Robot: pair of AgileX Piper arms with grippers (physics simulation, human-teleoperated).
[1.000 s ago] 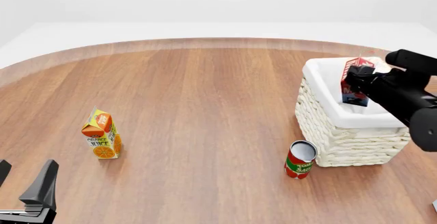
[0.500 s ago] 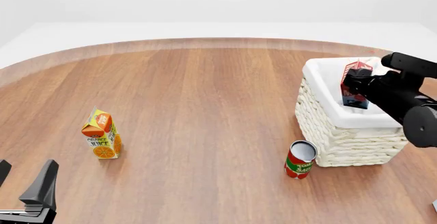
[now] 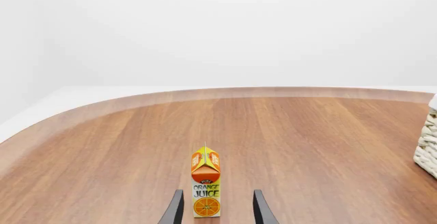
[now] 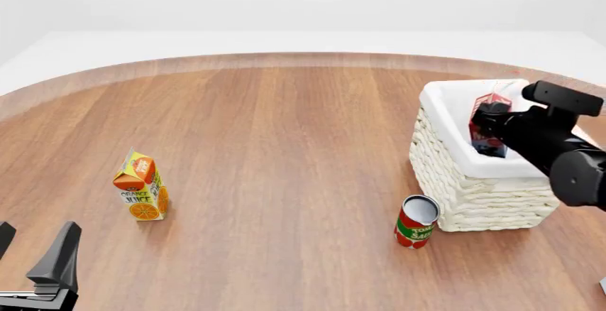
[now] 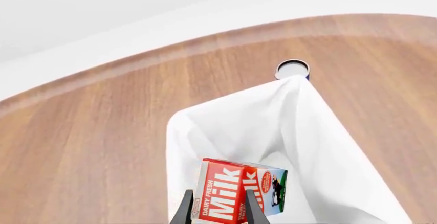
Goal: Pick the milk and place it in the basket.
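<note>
The milk point(image 4: 492, 106), a small carton with a red top, hangs tilted inside the mouth of the basket point(image 4: 473, 197), partly below its rim. My right gripper point(image 4: 485, 122) is shut on it, reaching in from the right. In the right wrist view the milk point(image 5: 239, 193) sits between the two fingers of the right gripper point(image 5: 217, 211), above the white cloth lining of the basket point(image 5: 225, 132). My left gripper point(image 4: 33, 253) stands open at the near left of the table, holding nothing. The left wrist view also shows the left gripper point(image 3: 217, 211) open.
An orange juice carton point(image 4: 142, 187) stands upright at the left, ahead of the left gripper and apart from it; it is the orange juice carton point(image 3: 205, 185) in the left wrist view. A red tomato can point(image 4: 416, 221) stands against the basket's near-left corner.
The right gripper has carried the milk slightly left and down, deeper into the basket's opening. The left arm has not moved.
</note>
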